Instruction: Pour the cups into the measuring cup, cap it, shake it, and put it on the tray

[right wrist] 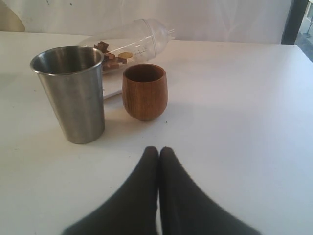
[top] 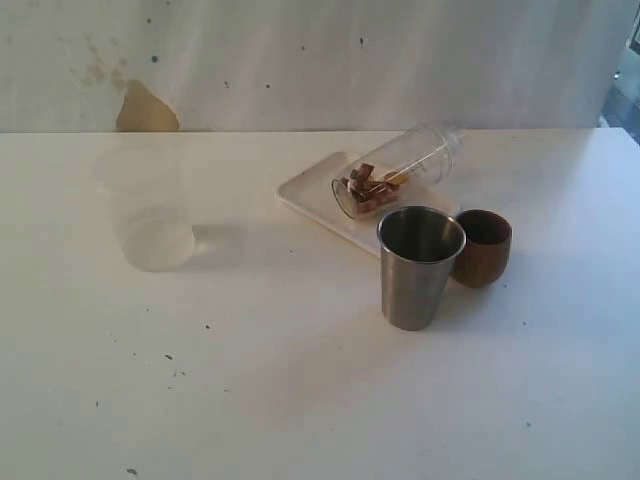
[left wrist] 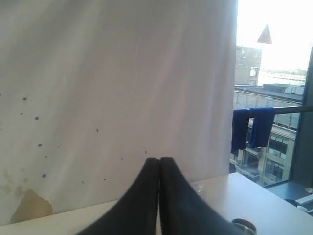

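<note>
Exterior view shows a cloudy plastic cup (top: 150, 215) standing on the left part of the desk (top: 250, 400), closer to the back edge. Near the back edge, a bit right of the middle, is the white tray (top: 300, 192). The measuring cup (top: 410, 160) lies on its side on the tray, with small brown bits (top: 362, 188) inside. It is clear plastic, so I think it is light and smooth. It may roll, so the best hold is around its middle. Just in front of the tray stands the steel tumbler (top: 418, 270). It looks hard and slippery, so hold it around its side, not its rim. The wooden cup (top: 484, 248) sits just beside it on the right. It is short and round, and I think it is light and not so slippery.

The left pincer (left wrist: 159, 164) is clenched, holds nothing and points at the wall. The right pincer (right wrist: 159, 152) is clenched and empty too, low over the desk and facing both cups.
</note>
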